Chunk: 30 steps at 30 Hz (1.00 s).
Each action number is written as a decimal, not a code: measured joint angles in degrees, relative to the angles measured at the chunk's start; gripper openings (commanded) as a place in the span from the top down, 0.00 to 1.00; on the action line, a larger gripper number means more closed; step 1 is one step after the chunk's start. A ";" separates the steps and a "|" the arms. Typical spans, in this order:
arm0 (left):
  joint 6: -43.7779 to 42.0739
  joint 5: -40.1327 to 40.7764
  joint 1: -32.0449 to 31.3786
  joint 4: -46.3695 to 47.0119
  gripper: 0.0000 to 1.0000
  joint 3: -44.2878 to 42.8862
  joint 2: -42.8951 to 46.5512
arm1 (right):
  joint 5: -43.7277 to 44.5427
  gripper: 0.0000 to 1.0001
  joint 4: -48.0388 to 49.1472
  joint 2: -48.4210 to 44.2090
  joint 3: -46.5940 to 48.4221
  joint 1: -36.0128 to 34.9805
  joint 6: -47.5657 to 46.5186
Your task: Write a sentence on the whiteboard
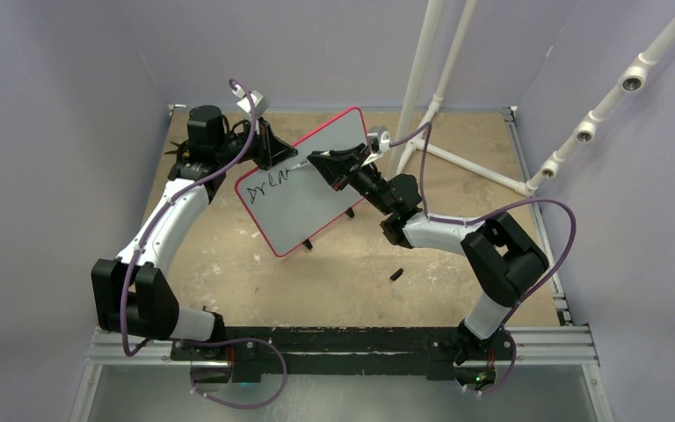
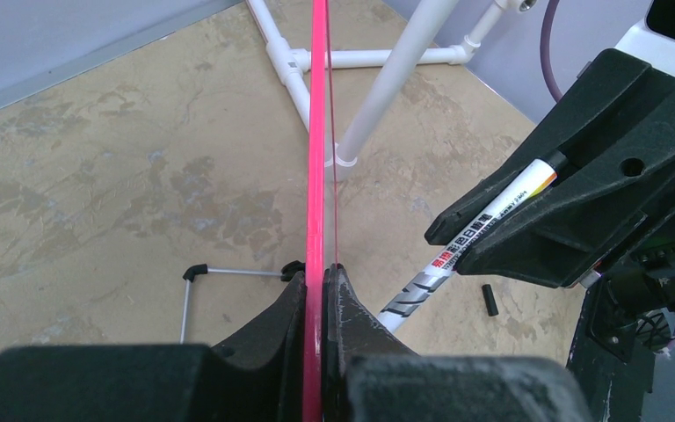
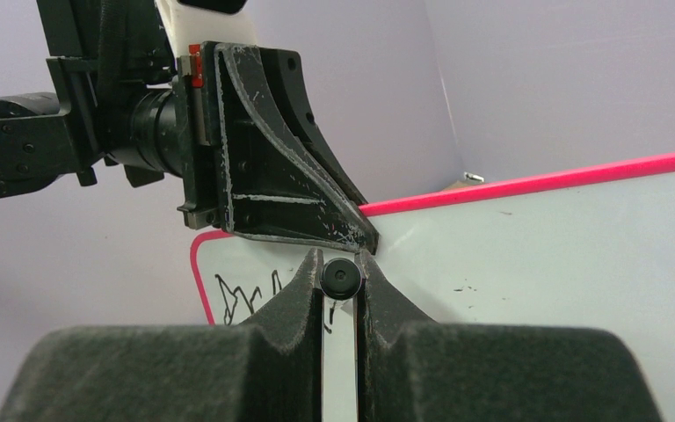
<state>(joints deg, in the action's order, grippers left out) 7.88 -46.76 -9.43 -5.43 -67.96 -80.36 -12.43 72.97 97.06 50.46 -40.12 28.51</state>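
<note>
robot lab cell | lilac walls [image 1: 53,105] | PVC pipe frame [image 1: 633,79] | aluminium base rail [image 1: 545,341]

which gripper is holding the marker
The right gripper: it is shut on the white marker, which points at the whiteboard. The left gripper is clamped on the whiteboard's red edge instead.

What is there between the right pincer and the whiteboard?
A white marker, clamped in the right pincer, spans that gap toward the whiteboard; the left wrist view shows it best.
</note>
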 measured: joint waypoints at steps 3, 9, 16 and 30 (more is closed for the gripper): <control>0.00 0.00 0.00 0.00 1.00 -0.02 0.00 | 0.52 1.00 0.13 0.00 0.09 0.00 0.00; 0.00 0.17 0.00 0.00 1.00 0.00 -0.02 | 2.01 1.00 0.37 -0.02 0.07 -0.07 0.02; 0.00 0.35 0.04 0.00 1.00 -0.02 -0.04 | 3.06 1.00 0.42 -0.26 -0.42 -0.09 -0.02; 0.00 0.59 0.04 0.02 1.00 -0.02 -0.11 | 3.96 1.00 0.85 -0.48 -4.76 -0.07 0.39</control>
<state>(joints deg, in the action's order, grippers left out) 7.88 -46.17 -9.39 -5.41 -67.99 -80.47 -8.47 73.82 96.57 45.69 -40.18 28.91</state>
